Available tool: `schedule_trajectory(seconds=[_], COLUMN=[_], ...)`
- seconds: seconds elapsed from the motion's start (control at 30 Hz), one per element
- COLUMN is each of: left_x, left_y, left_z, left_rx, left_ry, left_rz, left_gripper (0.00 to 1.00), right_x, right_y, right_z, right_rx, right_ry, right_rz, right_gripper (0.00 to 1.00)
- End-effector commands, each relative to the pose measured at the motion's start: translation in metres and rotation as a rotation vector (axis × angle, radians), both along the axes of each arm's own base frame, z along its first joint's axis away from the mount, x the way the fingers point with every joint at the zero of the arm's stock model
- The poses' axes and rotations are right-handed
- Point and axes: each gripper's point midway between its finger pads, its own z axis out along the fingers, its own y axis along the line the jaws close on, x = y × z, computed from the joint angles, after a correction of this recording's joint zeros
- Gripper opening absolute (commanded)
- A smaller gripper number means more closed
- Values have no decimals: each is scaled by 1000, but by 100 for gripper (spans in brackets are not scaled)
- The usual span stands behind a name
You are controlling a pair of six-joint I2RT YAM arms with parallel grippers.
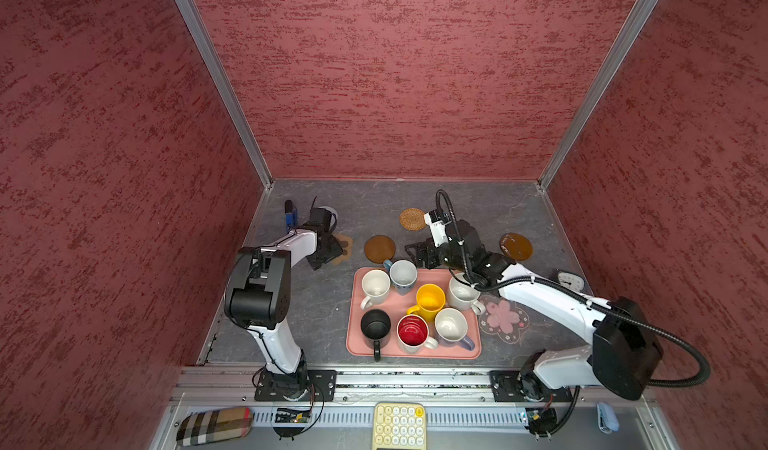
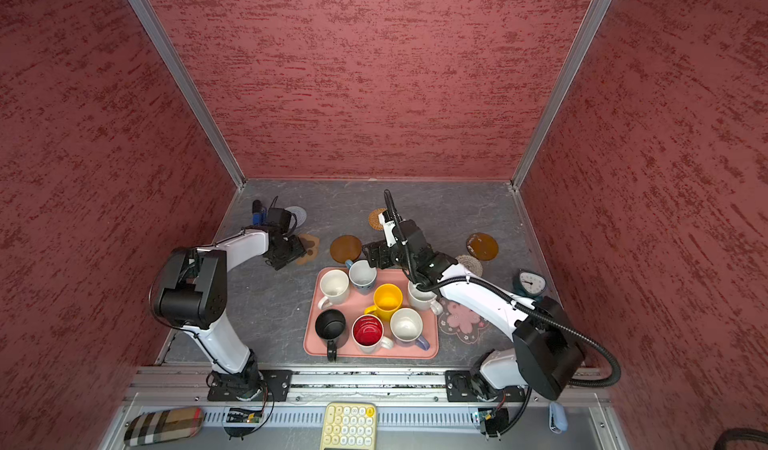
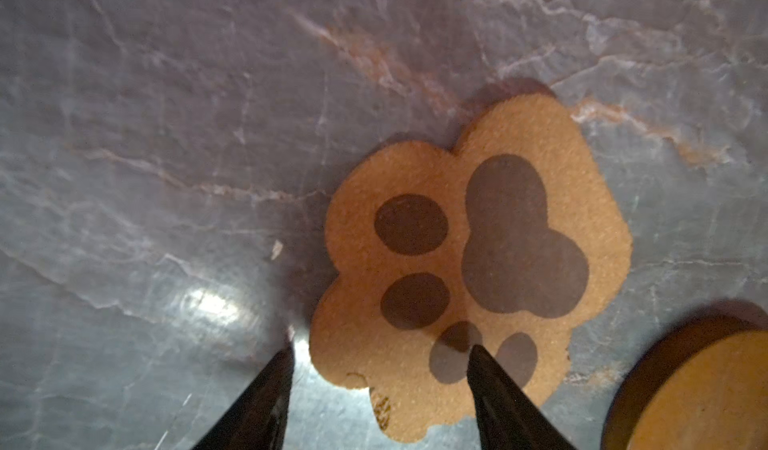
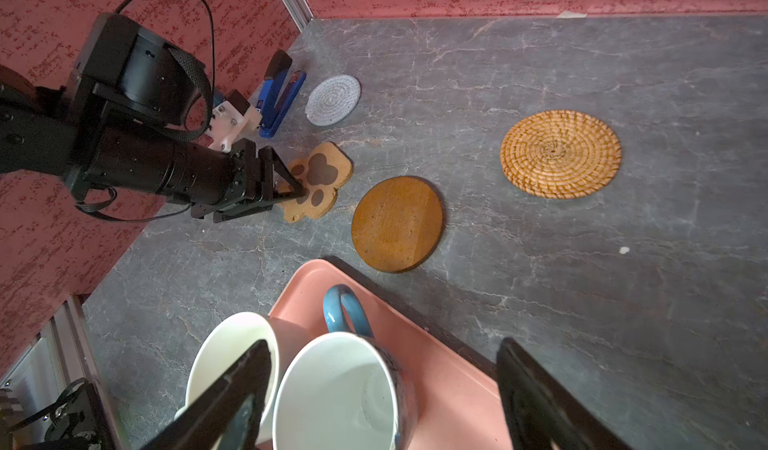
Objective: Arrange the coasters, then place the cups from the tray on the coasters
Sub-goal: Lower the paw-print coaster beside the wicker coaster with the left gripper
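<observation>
Though flat, paw coaster (image 3: pixel 457 256), toes leftward.

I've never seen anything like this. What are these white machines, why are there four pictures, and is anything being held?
They are two robot arms, each ending in a two-fingered gripper. Two pictures look down from overhead; two come from cameras on the wrists. On the grey table sit a pink tray of seven mugs and scattered coasters. The left gripper is open, its fingers straddling the edge of the paw coaster. The right gripper hovers open above the blue mug. Neither holds anything.
</observation>
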Motion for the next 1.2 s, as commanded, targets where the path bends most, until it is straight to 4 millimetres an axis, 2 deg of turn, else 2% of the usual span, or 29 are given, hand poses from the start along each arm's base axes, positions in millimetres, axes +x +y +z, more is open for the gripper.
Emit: schedule_trajectory(seconds=[0.0, 0.17, 0.37, 0.87, 1.17], left_x=[9, 23, 43, 96, 111], left_y=[-11, -24, -51, -112, -142], left_z=[-12, -16, -22, -33, -37], left_rx=[-31, -44, -68, -137, -156], left_ry=[7, 0, -13, -24, -27], left_rz=[-13, -14, -34, -80, -124], left_gripper=[66, 65, 65, 65, 65], right_x=[8, 11, 14, 24, 28], right_y=[2, 0, 1, -17, -27], right_z=[14, 9, 1, -13, -17], right_rx=[6, -10, -17, -26, -27], right_ry=[-39, -38, -24, -14, -7], right_rz=[-5, -15, -19, -65, -84], right_gripper=[86, 86, 86, 86, 86])
